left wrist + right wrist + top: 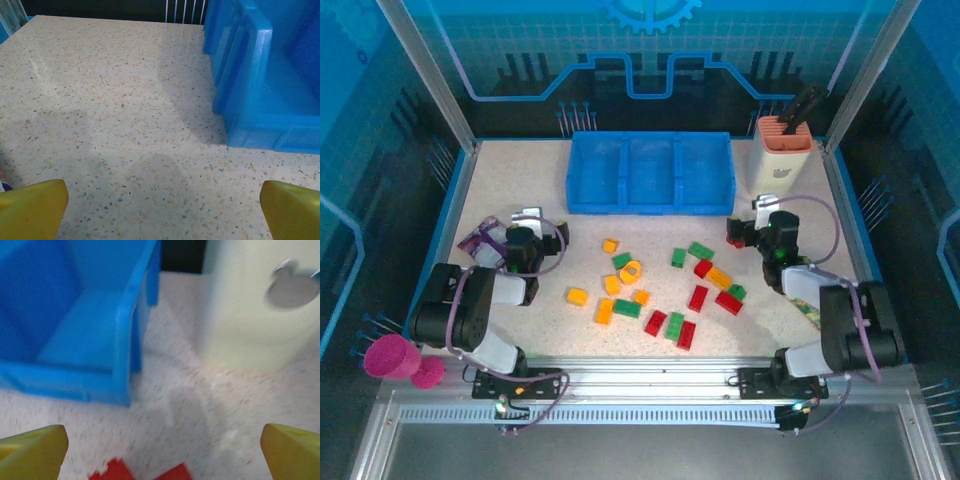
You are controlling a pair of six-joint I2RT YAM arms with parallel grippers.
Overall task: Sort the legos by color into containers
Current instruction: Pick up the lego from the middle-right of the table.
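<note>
Speckled table (pixel 520 190) inside a blue-walled enclosure (pixel 380 120).
Legos (pixel 660 295) lie scattered mid-table, before the blue containers (pixel 650 172) at the back; left gripper (pixel 527 218) and right gripper (pixel 760 210) both spread, empty.

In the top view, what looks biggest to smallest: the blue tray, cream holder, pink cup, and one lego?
1. blue tray
2. cream holder and pink cup: about alike, so unranked
3. lego, smallest

A speckled cream table (pixel 510 195) stood inside an enclosure of clear blue-tinted panels (pixel 520 50) on pale metal posts (pixel 424 70). Soft light threw faint shadows across it
</note>
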